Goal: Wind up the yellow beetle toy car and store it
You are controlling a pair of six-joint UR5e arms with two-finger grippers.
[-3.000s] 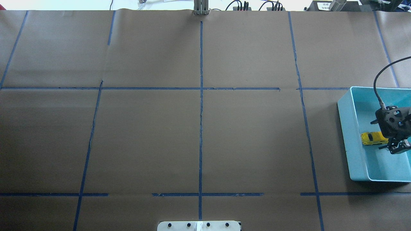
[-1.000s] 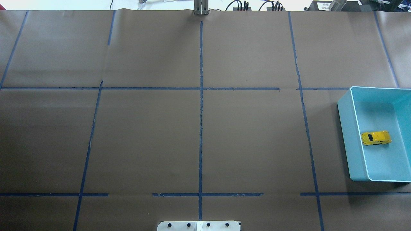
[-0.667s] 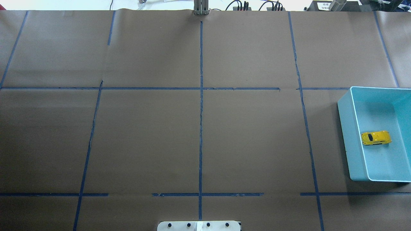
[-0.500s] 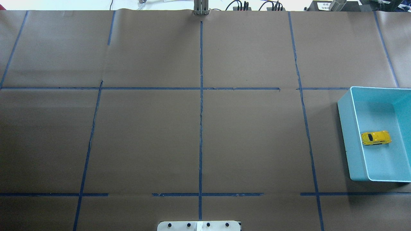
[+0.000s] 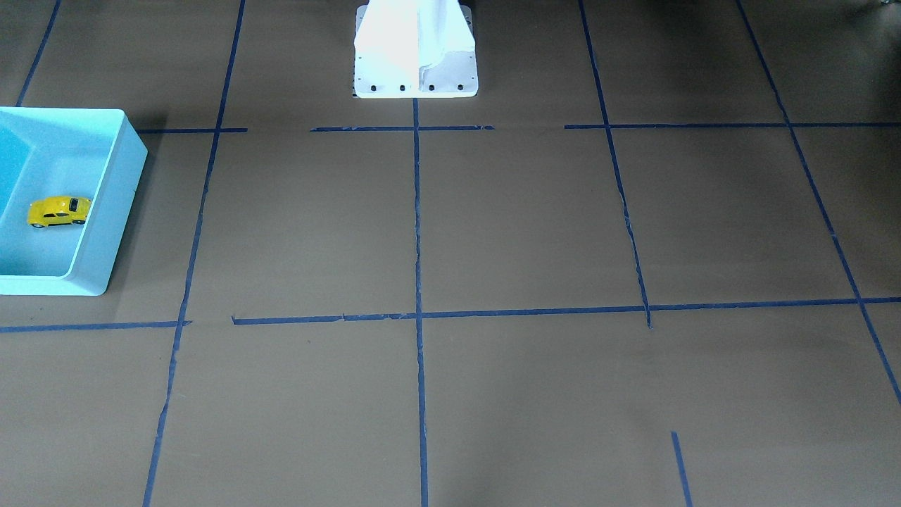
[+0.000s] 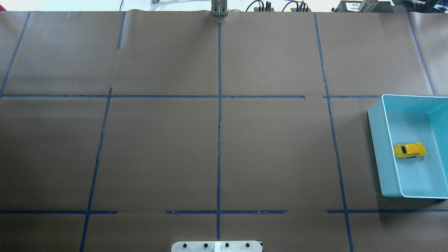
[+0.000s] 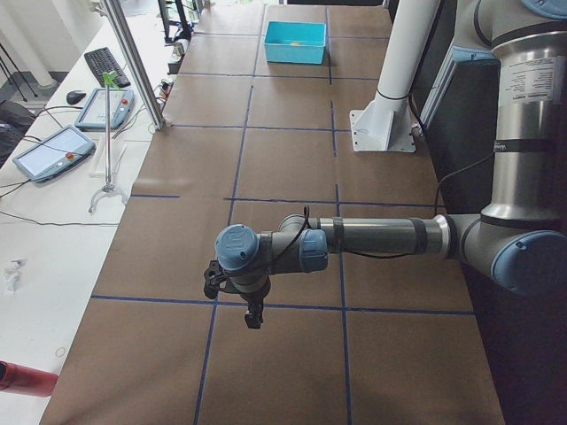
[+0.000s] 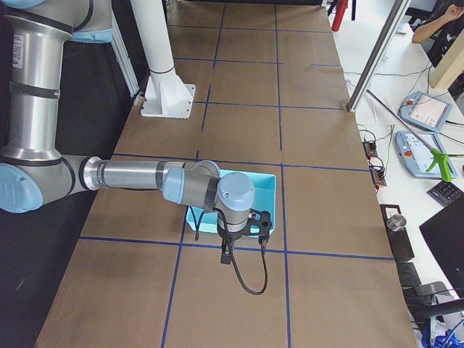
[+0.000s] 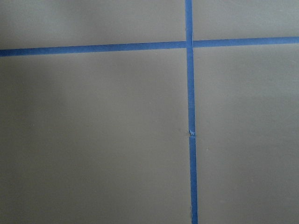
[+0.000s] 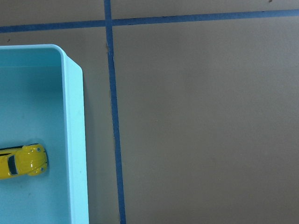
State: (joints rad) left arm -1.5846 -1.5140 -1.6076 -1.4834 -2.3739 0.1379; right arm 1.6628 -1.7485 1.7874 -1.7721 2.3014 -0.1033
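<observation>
Since the grippers only show up in the two side cameras, I honestly can't say whether the right gripper (image 8: 261, 225) or the left gripper (image 7: 213, 282) is spread or pinched. What I can say is that neither one has the car. The yellow beetle toy car (image 6: 410, 150) sits on its wheels on the floor of the turquoise bin (image 6: 376, 150). It's close to the wall that faces the middle of the table, and nothing is touching it.

So to me the storing part looks done. Whether the spring got wound, no way to tell from here. If that's right, there's no grabbing left, and the next move is just pulling both arms back to rest. That needs no finesse, only that the right wrist doesn't clip the bin's rim.

Pose-wise, the right arm (image 8: 130, 175) has its forearm stretched out roughly level from the elbow. Its wrist is folded over so the tool hangs above a corner of the bin and well off it. Its wrist camera stares straight down at that rounded corner, the nose of the car and the brown paper (image 10: 210, 116) beside it.

The left arm (image 7: 381, 235) does much the same at the other end of the table, forearm level and wrist turned down. It's parked over a crossing of blue tape (image 9: 189, 93), well apart from the bin.
</observation>
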